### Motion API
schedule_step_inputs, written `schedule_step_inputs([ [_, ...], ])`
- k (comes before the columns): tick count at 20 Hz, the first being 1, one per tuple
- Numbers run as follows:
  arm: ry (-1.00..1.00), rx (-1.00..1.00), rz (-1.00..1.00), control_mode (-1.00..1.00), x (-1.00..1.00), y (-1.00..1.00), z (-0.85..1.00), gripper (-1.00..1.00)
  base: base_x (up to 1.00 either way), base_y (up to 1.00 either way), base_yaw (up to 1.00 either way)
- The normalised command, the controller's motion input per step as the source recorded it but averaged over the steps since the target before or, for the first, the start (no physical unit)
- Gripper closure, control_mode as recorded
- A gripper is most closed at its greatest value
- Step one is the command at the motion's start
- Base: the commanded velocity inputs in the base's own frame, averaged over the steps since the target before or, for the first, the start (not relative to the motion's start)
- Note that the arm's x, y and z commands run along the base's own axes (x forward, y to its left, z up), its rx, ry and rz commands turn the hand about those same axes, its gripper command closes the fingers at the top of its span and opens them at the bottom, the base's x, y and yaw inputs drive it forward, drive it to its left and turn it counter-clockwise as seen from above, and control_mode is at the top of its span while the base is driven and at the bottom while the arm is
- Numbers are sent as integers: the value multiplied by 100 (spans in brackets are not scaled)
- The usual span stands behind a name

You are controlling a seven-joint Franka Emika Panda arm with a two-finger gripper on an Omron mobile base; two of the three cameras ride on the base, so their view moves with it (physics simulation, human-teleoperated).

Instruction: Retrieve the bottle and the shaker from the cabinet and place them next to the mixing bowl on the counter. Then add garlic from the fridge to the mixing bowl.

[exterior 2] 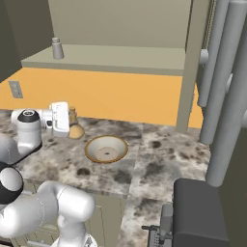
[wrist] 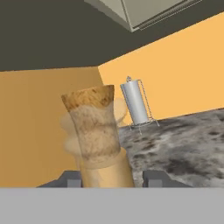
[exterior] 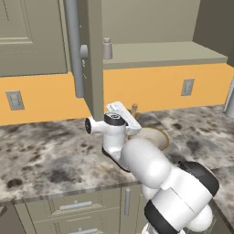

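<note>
Orange wall and speckled granite frame your workspace, with the cabinet (exterior: 91, 55) door swung open at the left so the arm can reach its shelf. On that shelf the shaker (exterior: 107, 48) waits, standing upright near the front edge, not yet fetched. Below it, your gripper (exterior 2: 72, 124) holds the bottle (wrist: 97, 131), a tan thing with a cork-like top; in the hand view the jaws pinch its body from both sides, closed tight on it, which keeps it steady for the set-down. You have it low over the counter (exterior: 41, 151), just left of the mixing bowl (exterior 2: 106, 148) in the right base view, near but apart, which suits the demand that it end up beside the bowl, not in it. I cannot tell whether its base already touches the granite. Farther right, past the bowl, a metal paper-towel stand (wrist: 135, 104) sits against the wall, clear of your path. Judging from this, the bottle's placing is nearly done; shaker and garlic remain.
</note>
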Motion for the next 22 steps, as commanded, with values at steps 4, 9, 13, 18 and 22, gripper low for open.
schedule_step_inputs([
  [4, 2, 0, -8, -100, 36, 23, -49, 100, 0, 0, 0],
  [9, 1, 0, -6, -100, 40, 13, -45, 100, 0, 0, 0],
  [13, 0, 0, 0, -100, 15, 0, -65, 100, 0, 0, 0],
  [18, -11, 0, 0, -100, 11, 0, -49, 100, 0, 0, 0],
  [22, -18, 0, -1, -100, 13, 0, -50, 100, 0, 0, 0],
])
